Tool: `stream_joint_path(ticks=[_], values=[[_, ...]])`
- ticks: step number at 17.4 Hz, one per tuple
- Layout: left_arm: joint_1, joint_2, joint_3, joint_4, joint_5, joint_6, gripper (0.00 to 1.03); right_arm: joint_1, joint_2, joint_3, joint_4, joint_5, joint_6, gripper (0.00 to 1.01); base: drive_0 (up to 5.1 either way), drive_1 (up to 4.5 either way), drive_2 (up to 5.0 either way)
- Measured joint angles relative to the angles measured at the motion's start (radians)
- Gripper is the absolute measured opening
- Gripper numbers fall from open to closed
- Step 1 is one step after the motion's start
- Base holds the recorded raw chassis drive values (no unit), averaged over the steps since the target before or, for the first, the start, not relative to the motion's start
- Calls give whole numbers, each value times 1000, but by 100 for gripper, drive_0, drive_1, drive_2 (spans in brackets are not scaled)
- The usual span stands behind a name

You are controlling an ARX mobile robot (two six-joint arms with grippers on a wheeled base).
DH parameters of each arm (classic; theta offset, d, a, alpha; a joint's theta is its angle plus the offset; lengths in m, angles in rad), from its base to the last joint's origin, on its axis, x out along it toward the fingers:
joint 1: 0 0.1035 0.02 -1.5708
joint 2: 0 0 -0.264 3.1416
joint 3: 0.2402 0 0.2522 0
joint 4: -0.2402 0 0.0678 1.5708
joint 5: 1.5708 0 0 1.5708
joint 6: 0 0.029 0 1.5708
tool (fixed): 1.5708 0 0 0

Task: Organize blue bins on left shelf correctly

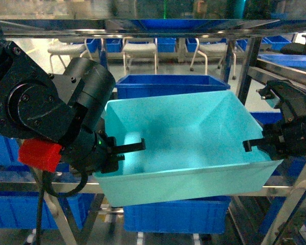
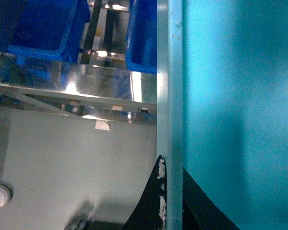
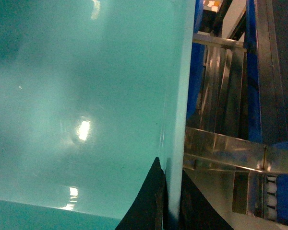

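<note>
Turquoise bin (image 1: 188, 148): pale, smooth, tapered, tilted | left fingers (image 2: 161, 191), right fingers (image 3: 156, 201) pinching its side rims

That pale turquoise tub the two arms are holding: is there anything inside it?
Empty. The turquoise tub shows only bare floor and walls in the head view, and both wrist views show plain smooth plastic inside.

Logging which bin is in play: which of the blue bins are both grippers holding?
The pale turquoise bin, clamped by the left gripper and right gripper; the royal-blue crates sit untouched.
</note>
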Motion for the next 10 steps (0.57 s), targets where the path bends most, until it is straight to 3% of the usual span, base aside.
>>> stream_joint_path(ticks=[10], values=[[9,69,104,-84,15,-3,2,0,71,109,-107,7,3,2,0,0,0]])
